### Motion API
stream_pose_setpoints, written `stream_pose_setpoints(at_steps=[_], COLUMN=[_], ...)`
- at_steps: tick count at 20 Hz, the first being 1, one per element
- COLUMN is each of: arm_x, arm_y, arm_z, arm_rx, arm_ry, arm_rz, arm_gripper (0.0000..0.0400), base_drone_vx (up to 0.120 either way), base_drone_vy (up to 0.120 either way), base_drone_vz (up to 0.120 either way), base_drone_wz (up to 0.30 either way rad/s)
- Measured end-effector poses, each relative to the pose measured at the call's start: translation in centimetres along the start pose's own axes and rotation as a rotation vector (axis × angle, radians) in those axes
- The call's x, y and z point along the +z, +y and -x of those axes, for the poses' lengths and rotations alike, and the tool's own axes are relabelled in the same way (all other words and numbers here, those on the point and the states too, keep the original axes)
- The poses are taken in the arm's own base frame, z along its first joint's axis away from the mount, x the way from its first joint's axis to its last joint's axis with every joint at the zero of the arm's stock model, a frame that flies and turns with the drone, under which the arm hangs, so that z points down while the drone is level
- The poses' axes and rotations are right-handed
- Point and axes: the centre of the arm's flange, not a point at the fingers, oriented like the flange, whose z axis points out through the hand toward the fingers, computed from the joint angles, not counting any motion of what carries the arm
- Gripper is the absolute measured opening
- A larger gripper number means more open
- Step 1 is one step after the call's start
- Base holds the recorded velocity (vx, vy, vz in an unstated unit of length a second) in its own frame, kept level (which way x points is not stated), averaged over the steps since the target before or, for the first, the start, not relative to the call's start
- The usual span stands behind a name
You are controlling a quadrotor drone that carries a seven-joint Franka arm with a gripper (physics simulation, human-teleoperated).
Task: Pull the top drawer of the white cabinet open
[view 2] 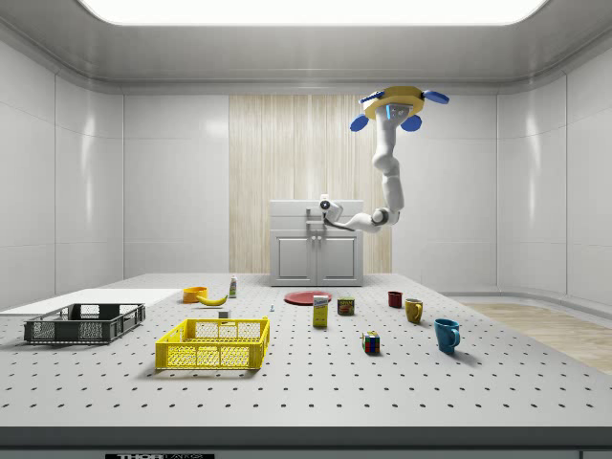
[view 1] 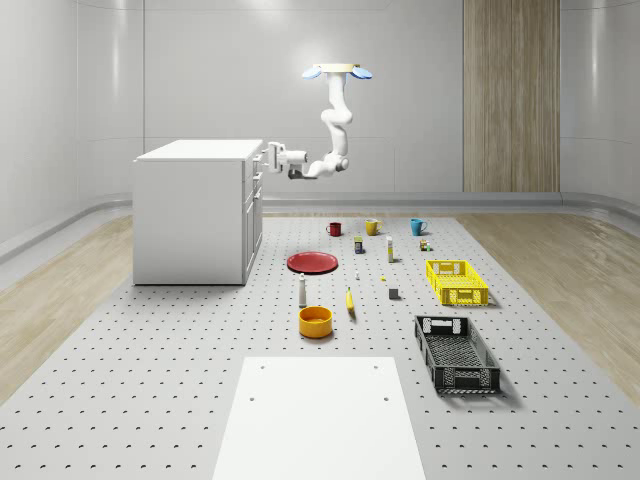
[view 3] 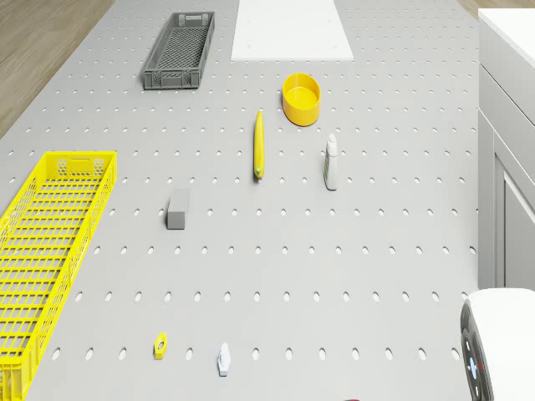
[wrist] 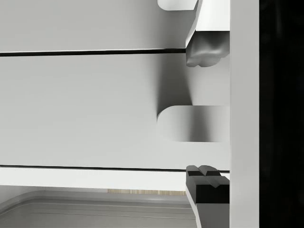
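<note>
1. The white cabinet (view 1: 195,212) stands on the surface (view 1: 150,360) at the whole-scene view's left; its top drawer (view 1: 251,165) faces right, shut.
2. The end effector (view 1: 270,158) is at that drawer's front, fingers (wrist: 205,47) spread open either side of the handle (wrist: 192,122).
3. The drone (view 1: 339,72) hovers high, right of the cabinet.
4. Readable writing: "THORLABS" on the table's front edge.
</note>
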Motion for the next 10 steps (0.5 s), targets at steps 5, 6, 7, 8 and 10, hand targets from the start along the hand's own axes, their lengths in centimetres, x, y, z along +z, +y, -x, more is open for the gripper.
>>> stream_pose_setpoints(at_steps=[5,6,7,8,10], arm_x=[-0.58,-0.62,-0.55,-0.38,0.0], arm_y=[-0.02,-0.03,-0.05,-0.07,-0.07], arm_z=[-0.02,-0.04,-0.06,-0.07,-0.07], arm_rx=[0.0,0.0,0.0,0.0,0.0], arm_ry=[0.001,0.002,0.002,0.003,0.002], arm_rz=[-0.001,-0.002,-0.002,-0.003,-0.002], arm_gripper=[0.0305,0.0305,0.0305,0.0305,0.0305], base_drone_vx=[0.0,0.0,0.0,0.0,0.0], base_drone_vy=[0.0,0.0,0.0,0.0,0.0], base_drone_vz=[0.0,0.0,0.0,0.0,0.0], base_drone_wz=[0.0,0.0,0.0,0.0,0.0])
